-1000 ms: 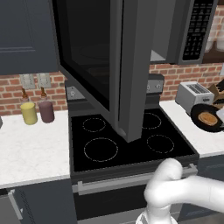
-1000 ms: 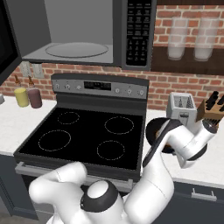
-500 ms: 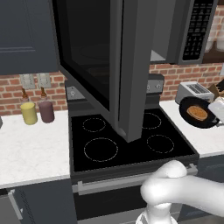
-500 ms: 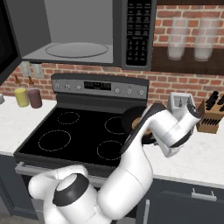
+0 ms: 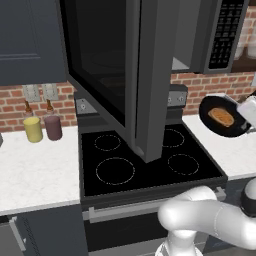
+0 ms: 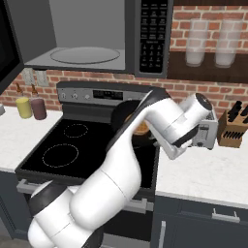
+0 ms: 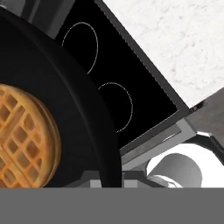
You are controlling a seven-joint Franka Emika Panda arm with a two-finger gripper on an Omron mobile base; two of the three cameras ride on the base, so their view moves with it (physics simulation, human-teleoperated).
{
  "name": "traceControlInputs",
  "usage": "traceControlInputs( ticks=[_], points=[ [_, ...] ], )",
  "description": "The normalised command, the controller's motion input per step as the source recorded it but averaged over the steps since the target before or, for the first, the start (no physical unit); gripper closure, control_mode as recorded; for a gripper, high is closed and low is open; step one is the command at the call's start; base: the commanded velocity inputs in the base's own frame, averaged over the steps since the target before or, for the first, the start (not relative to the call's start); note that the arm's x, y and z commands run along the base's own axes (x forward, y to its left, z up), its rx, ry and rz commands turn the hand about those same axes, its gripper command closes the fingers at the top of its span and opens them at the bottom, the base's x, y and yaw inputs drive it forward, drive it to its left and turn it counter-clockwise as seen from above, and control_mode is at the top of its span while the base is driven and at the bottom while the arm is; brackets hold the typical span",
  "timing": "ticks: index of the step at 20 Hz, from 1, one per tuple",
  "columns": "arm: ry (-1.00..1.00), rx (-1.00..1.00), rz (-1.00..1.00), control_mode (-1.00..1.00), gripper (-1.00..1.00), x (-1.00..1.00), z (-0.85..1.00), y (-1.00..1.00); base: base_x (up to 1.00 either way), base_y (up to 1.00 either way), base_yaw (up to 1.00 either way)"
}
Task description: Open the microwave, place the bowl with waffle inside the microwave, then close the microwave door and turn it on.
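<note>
black and shallow, the bowl with waffle (image 5: pixel 223 117) hangs in the air over the right edge of the stove (image 5: pixel 145 160), tilted so its open face shows, with the golden, gridded waffle lying flat inside. the gripper (image 5: pixel 246 125) is at the bowl's right rim, and from the way the bowl rides with the hand i'd say its jaws are clamped on that rim, though the fingertips themselves are hard to make out. from the right base view the white arm bends in front of the bowl (image 6: pixel 133 127), which peeks out behind the elbow.

the microwave (image 6: pixel 97 36) sits above and to the left of the bowl, its cavity bare, pale grey, with a round glass turntable on the floor. the microwave door (image 5: pixel 125 75) stands swung wide out over the stove, a tall slab of dark grey with a glossy black window. so the coming move looks like up and leftward, straight into the opening; the bowl would want levelling first, or the waffle could slide.
</note>
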Motion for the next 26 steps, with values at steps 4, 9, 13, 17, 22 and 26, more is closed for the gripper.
traceControlInputs(
  ticks=[4, 9, 13, 17, 22, 26],
  points=[
    [-0.04, 0.05, 0.09, -1.00, 1.00, -0.17, 0.52, 0.68, 0.00, 0.00, 0.00],
    [-0.04, 0.06, 0.05, -1.00, 1.00, -0.01, 0.49, 0.73, 0.00, 0.00, 0.00],
    [-0.08, 0.11, 0.06, -1.00, 1.00, 0.00, 0.52, 0.50, 0.00, 0.00, 0.00],
    [-0.08, 0.13, 0.03, -1.00, 1.00, -0.03, 0.48, 0.48, 0.00, 0.00, 0.00],
    [-0.01, 0.12, 0.02, -1.00, 1.00, -0.03, 0.41, 0.49, 0.00, 0.00, 0.00],
    [0.00, 0.00, 0.02, -1.00, 1.00, 0.00, 0.40, 0.54, 0.00, 0.00, 0.00]
  ],
)
